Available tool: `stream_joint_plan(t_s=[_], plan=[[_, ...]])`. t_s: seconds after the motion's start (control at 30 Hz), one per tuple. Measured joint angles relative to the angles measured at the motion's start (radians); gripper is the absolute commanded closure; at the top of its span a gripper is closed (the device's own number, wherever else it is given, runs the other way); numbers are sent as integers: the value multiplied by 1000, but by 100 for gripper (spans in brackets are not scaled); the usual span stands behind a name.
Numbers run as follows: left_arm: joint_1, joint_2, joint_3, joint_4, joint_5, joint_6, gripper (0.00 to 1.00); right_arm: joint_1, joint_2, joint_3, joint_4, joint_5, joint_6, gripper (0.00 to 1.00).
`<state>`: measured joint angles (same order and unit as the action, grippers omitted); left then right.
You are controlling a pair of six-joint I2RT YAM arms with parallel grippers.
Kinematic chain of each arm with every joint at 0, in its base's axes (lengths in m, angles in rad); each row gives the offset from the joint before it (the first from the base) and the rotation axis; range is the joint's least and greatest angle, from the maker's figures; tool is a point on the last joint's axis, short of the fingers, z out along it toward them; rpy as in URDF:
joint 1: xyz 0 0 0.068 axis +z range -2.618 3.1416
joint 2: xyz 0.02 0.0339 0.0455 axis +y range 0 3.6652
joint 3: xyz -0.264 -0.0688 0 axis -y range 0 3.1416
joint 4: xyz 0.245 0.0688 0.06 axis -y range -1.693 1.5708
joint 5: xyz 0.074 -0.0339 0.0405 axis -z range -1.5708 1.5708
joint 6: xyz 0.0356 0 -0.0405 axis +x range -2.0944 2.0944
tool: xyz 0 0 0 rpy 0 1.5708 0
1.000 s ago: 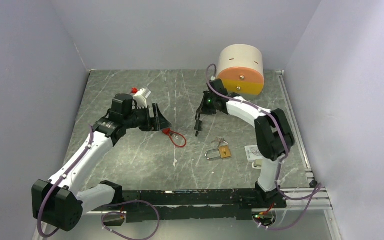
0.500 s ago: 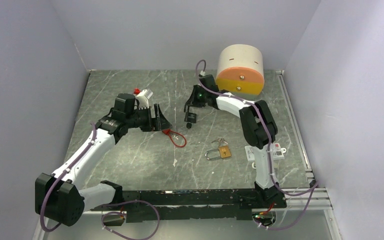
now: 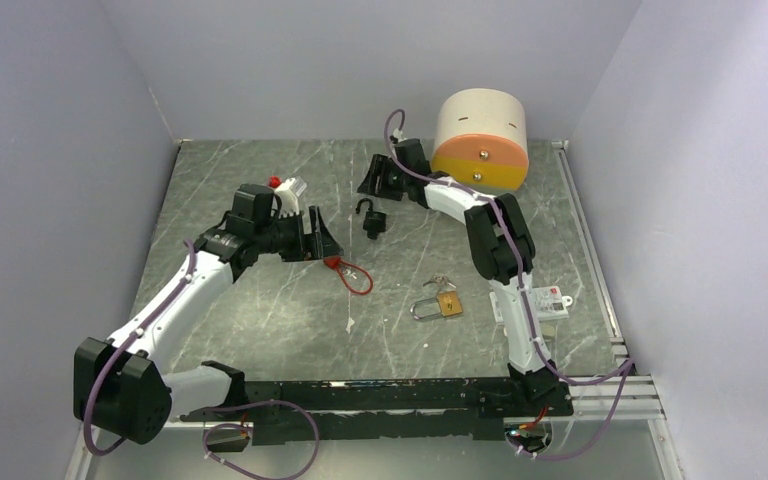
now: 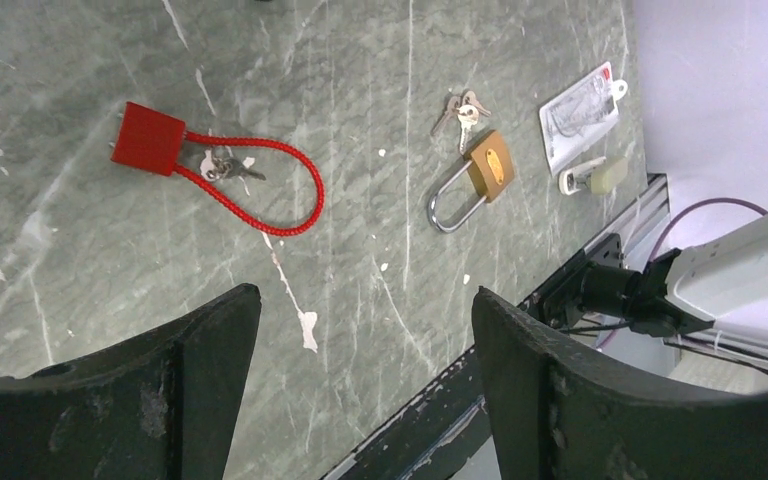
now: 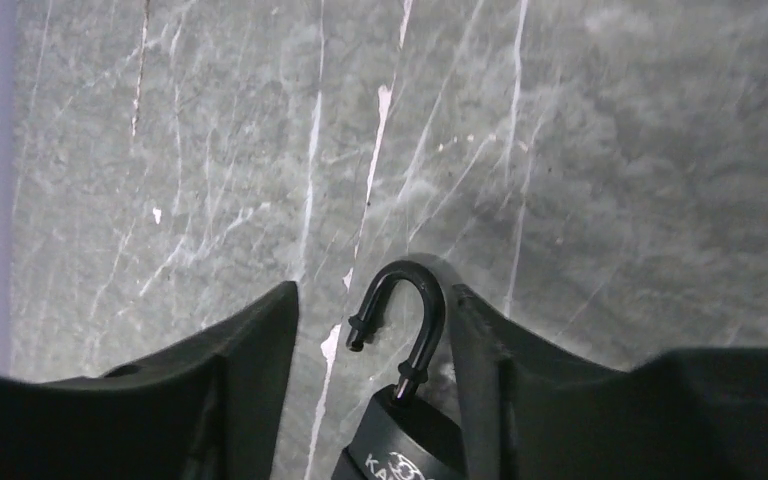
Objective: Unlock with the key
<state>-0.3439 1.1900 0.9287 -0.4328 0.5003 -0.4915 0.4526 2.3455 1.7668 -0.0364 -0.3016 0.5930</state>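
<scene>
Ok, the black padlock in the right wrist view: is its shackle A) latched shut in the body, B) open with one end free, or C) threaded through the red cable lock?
B: the shackle of the black padlock curves over and its short end hangs free of the body.

Soft, even light casts faint shadows; close foregrounds look blurred.

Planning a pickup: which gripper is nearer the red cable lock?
Left. The left gripper is beside the red cable lock; the right gripper is farther back, near the black padlock.
</scene>
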Motion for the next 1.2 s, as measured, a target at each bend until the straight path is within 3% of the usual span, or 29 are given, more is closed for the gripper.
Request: stream_joint_plan(t_s=[0.2, 0.3, 0.53, 0.7, 0.9, 1.2], plan=[[0, 0, 15, -6, -64, -3, 24, 2, -30, 10, -34, 72, -55, 34], [0, -1, 11, 6, -91, -23, 25, 12, -121, -48, -71, 132, -77, 35], [0, -38, -41, 70, -132, -74, 26, 95, -595, -422, -153, 342, -42, 40], [0, -61, -63, 111, -132, -112, 27, 99, -814, -658, -267, 475, 6, 47], [0, -98, -92, 145, -131, -141, 27, 50, -855, -786, -473, 547, 59, 55], [0, -159, -169, 182, -106, -186, 27, 33, -836, -861, -483, 477, 117, 66]])
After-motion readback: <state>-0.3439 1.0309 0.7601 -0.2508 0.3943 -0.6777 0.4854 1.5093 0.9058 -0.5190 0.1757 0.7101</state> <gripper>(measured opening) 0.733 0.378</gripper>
